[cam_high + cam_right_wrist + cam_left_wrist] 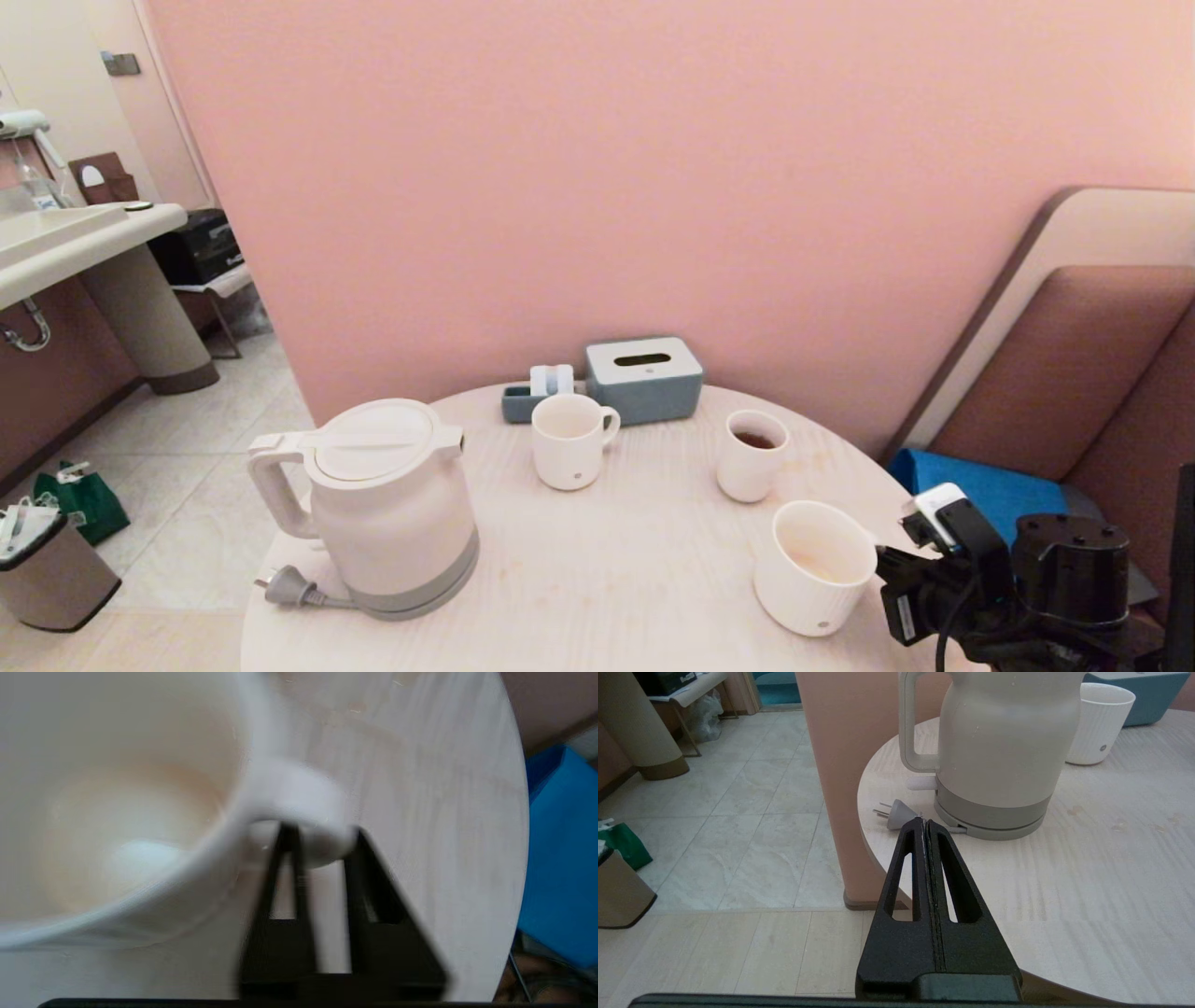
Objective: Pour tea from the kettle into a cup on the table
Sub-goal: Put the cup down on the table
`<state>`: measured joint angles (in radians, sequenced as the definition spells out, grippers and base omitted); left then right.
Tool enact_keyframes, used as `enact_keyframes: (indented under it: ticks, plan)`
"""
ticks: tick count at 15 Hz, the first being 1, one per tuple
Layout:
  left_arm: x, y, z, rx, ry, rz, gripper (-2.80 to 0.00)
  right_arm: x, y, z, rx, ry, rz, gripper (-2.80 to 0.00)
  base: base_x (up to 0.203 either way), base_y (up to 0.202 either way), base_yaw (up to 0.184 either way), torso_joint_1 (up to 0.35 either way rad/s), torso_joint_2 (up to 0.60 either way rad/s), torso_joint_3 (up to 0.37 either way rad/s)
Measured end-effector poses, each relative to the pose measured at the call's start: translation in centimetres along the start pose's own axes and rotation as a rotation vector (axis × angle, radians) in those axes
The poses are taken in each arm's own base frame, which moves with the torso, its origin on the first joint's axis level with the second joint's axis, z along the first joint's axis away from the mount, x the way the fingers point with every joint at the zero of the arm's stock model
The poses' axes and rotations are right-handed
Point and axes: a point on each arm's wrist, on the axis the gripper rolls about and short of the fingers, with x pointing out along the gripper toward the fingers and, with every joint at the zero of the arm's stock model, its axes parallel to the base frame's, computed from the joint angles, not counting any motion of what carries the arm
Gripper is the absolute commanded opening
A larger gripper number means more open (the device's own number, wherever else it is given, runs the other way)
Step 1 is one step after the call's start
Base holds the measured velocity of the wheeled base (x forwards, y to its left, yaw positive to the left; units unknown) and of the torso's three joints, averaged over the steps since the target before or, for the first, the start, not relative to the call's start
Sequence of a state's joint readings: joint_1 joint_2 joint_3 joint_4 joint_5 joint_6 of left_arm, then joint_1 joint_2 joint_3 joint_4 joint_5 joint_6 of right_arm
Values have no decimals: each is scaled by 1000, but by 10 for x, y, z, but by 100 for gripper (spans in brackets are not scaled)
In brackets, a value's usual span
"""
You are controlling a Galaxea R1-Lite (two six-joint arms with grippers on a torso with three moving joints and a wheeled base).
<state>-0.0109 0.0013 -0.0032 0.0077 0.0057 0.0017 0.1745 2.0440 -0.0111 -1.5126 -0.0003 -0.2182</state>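
Cup [814, 567] sits at the tabletop's [597, 560] near right edge, its small side handle [303, 807] pointing toward the right gripper [322, 844], whose slightly parted fingers straddle the handle without pinching it. Kettle [383, 504] stands well apart on the left, handle outward, nearer the left gripper [924, 823], shut on nothing.

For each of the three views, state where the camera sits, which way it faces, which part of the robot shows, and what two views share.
Head view: high, looking down over the table; right arm at lower right.
Left wrist view: behind the shut left tool, facing the kettle from the table's edge.
Right wrist view: behind the right tool, its fingers astride the cup handle.
Shared: head and left wrist views show the kettle; head and right wrist views show the cup.
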Motion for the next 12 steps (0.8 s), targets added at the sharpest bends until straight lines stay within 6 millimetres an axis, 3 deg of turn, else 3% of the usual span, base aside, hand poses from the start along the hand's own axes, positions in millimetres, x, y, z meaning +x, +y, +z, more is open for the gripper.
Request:
enact_keyframes:
  ticks: [12]
  plan:
    - [0, 0, 0, 0, 0, 0, -280, 5, -2, 8, 0, -39, -36, 0, 0, 0, 0, 0, 0, 0]
